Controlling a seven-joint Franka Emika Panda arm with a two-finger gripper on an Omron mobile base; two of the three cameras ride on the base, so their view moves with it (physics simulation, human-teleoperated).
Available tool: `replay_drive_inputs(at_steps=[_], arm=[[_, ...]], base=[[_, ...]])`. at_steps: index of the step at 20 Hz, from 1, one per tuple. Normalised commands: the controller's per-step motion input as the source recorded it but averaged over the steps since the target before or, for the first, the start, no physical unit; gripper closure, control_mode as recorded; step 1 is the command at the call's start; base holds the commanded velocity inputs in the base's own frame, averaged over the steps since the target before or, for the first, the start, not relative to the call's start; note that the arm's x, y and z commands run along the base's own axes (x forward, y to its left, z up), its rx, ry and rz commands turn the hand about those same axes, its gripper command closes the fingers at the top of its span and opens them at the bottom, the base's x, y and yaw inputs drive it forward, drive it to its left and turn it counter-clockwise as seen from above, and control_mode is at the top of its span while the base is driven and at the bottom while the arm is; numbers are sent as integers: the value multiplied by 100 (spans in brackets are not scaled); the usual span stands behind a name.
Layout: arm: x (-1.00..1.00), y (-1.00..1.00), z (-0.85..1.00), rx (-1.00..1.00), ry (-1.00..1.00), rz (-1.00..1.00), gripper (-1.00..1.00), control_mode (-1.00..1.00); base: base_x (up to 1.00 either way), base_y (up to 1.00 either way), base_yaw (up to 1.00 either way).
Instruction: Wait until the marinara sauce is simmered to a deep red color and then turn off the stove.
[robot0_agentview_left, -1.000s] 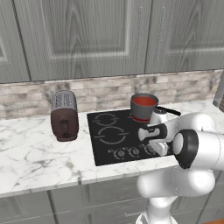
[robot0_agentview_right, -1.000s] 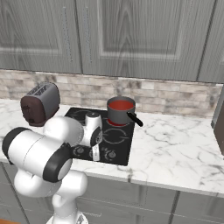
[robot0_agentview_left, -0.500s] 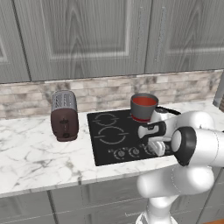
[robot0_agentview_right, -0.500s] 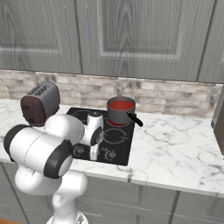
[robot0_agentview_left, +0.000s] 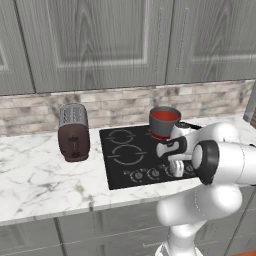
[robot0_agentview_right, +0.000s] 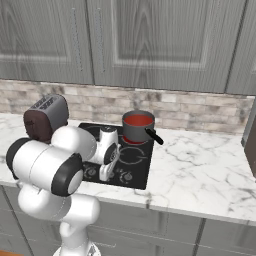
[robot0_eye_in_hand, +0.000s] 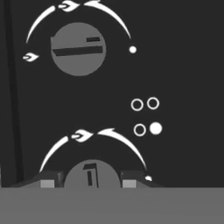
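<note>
**Colleague:** Where is the sauce, and where is the hand?

**Operator:** In my left base view the marinara sauce (robot0_agentview_left: 164, 116) is a red round surface inside a small grey saucepan (robot0_agentview_left: 163, 125). The pan stands on the stove (robot0_agentview_left: 129, 159), at about 1 o'clock from the middle of the black glass. In the right base view I see the same sauce (robot0_agentview_right: 138, 120), and the black handle (robot0_agentview_right: 154, 136) of the pan points toward 4 o'clock.

**Colleague:** And the gripper?

**Operator:** The gripper (robot0_agentview_left: 176, 170) is low over the front edge of the cooktop, at the row of knobs. In the hand view its two fingertips (robot0_eye_in_hand: 47, 181) stand on both sides of a round grey knob (robot0_eye_in_hand: 91, 174), one at 9 o'clock of it and one at 3 o'clock, very near its rim. The jaws are about a knob's width apart, closed around this knob. A second knob (robot0_eye_in_hand: 78, 49) is at 12 o'clock from it, with a dark bar lying almost flat across it.

**Colleague:** Anything else on the counter?

**Operator:** A brown and silver toaster (robot0_agentview_left: 73, 131) stands on the marble counter (robot0_agentview_left: 35, 175), at 9 o'clock from the stove and apart from it.
</note>
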Motion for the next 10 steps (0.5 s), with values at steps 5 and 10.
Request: replay_drive_inputs(at_steps=[5,10], arm=[[-13,0,-25,0,0,-24,100,-100],[-22,-1,-30,0,0,-25,100,-100]], base=[[0,0,0],[0,0,0]])
